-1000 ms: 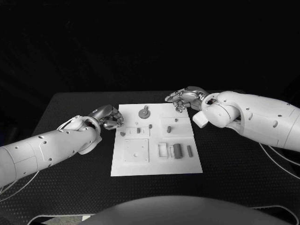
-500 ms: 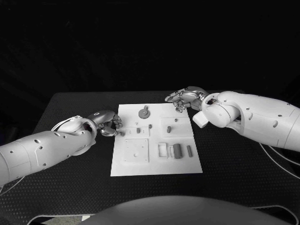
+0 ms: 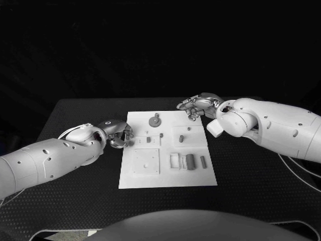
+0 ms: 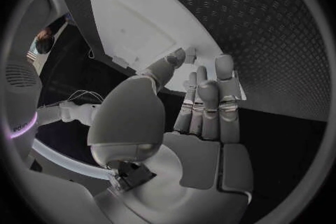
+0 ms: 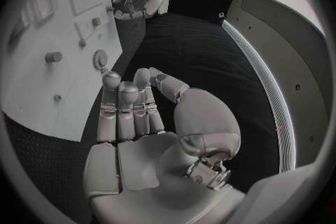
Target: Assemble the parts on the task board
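The white task board (image 3: 168, 173) lies mid-table. On it are a round gear-like part (image 3: 155, 120), a short peg (image 3: 182, 136), a small peg (image 3: 132, 143) near the left edge, and dark bars (image 3: 190, 161) in a tray area. My left hand (image 3: 119, 134) hovers at the board's left edge beside the small peg. In the left wrist view that hand (image 4: 189, 117) has its fingers stretched out over the board (image 4: 140, 17), thumb tip next to a small block (image 4: 190, 55), nothing gripped. My right hand (image 3: 196, 105) hangs over the far right corner; its palm (image 5: 140, 117) is empty.
The black table (image 3: 73, 115) surrounds the board, with bare surface to the left, right and front. The right forearm (image 3: 276, 128) stretches over the table's right side. A recessed square plate (image 3: 145, 161) occupies the board's near left.
My left hand has slid a little nearer along the board's left edge and its wrist has turned. The right arm and the parts have stayed put.
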